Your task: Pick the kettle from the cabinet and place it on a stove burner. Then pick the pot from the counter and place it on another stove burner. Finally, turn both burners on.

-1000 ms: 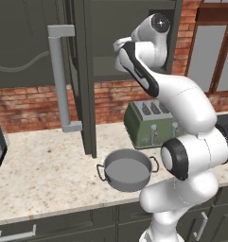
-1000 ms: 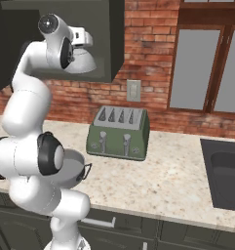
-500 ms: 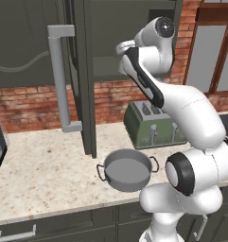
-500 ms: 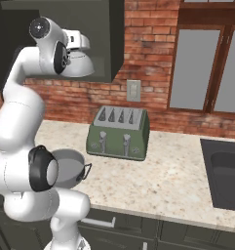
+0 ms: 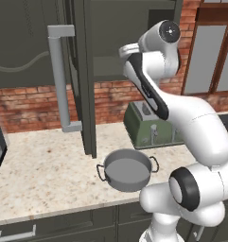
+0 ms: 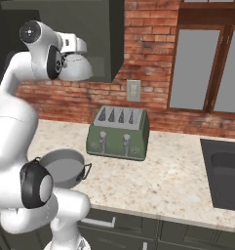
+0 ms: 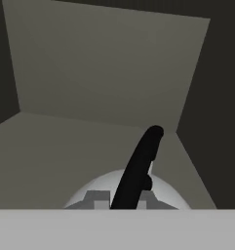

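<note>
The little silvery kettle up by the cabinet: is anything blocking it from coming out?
Nothing visible blocks it. The small silvery-white dome kettle hangs by its black handle from the shut gripper at the dark grey cabinet's open front. The open door stands aside; the stove isn't visible.

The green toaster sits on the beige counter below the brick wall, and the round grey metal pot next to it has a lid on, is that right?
Not quite. The round grey metal pot has no lid: the left base view looks straight into its open, empty bowl. The rest holds: the boxy green toaster sits on the beige speckled stone counter below the red brick wall, with the pot beside it.
</note>
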You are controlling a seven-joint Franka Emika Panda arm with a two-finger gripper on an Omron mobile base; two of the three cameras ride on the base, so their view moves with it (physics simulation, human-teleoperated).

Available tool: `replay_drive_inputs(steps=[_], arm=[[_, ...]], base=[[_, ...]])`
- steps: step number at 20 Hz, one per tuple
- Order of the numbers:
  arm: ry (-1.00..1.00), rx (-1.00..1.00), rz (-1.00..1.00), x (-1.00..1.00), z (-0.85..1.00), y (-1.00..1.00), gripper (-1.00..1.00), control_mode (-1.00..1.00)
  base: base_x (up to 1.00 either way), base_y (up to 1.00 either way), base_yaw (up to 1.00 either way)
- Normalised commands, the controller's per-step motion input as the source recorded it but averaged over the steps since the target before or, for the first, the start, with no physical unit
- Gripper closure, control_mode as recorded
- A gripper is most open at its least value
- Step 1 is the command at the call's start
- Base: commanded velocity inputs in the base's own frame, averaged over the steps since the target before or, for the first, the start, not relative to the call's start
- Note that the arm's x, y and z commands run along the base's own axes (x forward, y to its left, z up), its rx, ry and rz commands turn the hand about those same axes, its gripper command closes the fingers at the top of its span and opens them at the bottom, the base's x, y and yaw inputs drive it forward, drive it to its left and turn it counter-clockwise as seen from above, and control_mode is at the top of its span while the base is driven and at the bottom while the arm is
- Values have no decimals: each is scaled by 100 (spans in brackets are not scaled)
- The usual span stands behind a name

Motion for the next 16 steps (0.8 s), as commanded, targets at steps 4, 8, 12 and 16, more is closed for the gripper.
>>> replay_drive_inputs(steps=[4, 8, 12, 16], arm=[[0, 0, -3, -41, -5, 3, 100, -100], [0, 0, -2, -41, -8, 3, 100, -100], [0, 0, -2, -40, -11, 4, 100, -100], [0, 0, -2, -40, -13, 3, 100, -100]], base=[[0, 0, 0], [0, 0, 0], [0, 0, 0], [0, 0, 0]])
